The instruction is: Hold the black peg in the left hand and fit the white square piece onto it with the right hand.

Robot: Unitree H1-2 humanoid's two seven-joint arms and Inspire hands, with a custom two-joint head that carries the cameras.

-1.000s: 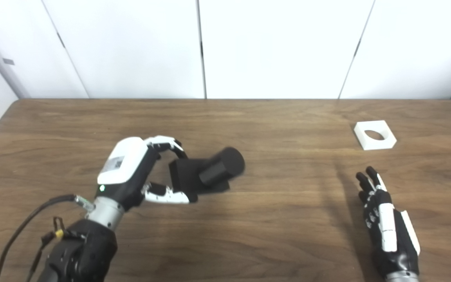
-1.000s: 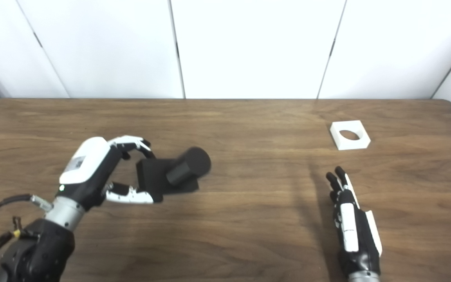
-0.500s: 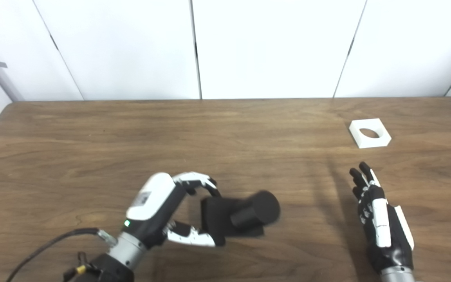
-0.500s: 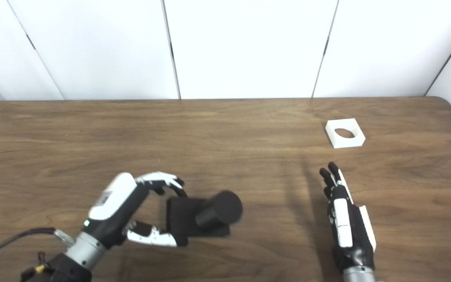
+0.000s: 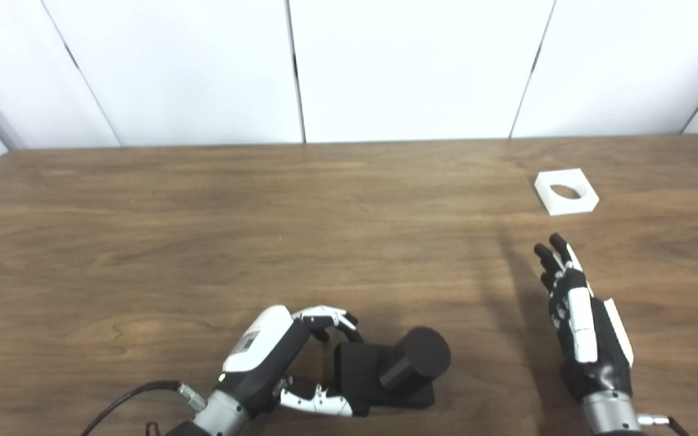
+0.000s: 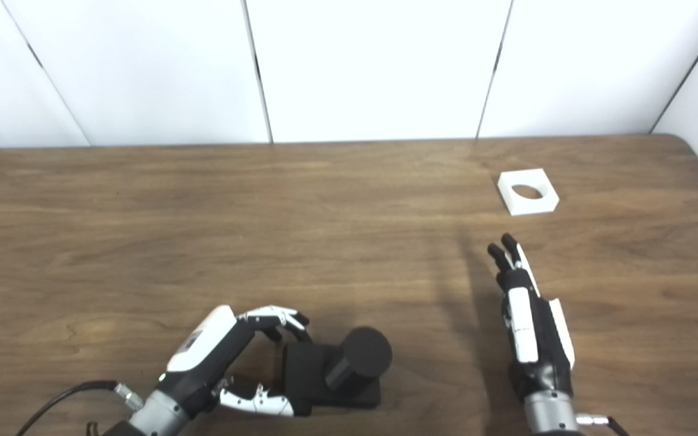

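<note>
On the wooden table (image 5: 203, 212), well beyond the right hand (image 5: 585, 330) and toward the far edge: white square piece (image 5: 566, 191), flat, untouched. Right hand empty, fingers straight and together. Near the front edge, left hand (image 5: 276, 363) clamped on the black peg (image 5: 394, 372), cylinder tilted rightward.
</note>
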